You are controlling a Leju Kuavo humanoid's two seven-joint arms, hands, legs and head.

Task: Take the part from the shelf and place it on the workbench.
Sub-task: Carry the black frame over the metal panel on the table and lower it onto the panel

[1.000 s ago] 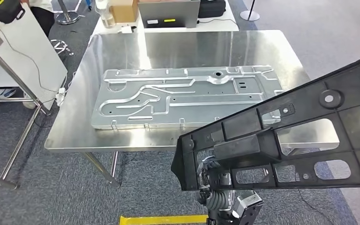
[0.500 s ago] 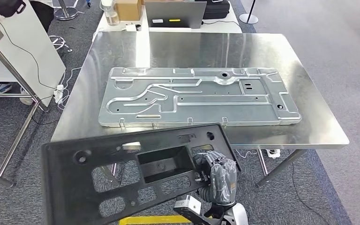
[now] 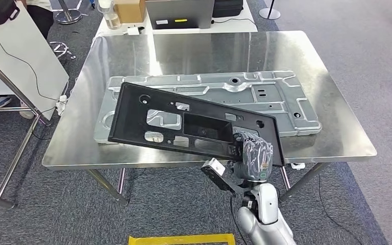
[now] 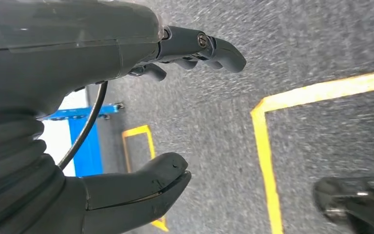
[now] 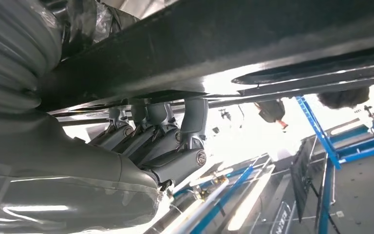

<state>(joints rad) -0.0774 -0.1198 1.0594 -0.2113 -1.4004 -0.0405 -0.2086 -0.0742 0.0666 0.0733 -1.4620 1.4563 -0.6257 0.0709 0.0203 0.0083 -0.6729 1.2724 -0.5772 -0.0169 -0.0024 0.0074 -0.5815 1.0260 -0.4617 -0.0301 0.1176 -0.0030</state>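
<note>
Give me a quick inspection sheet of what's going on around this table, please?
Surface: shiny metal table, dry, nothing spilled.
Job's things: black plastic panel over the table's near edge, tilted, overlapping the silver metal plate lying flat.
Clutter: nothing seen on the table.
Hands: right hand grips the panel's near end; left hand holds nothing, fingers apart, above carpet.
Cables: thin black cable across the white board.
Surroundings: grey carpet, yellow floor tape, laptop, cardboard box behind.
</note>
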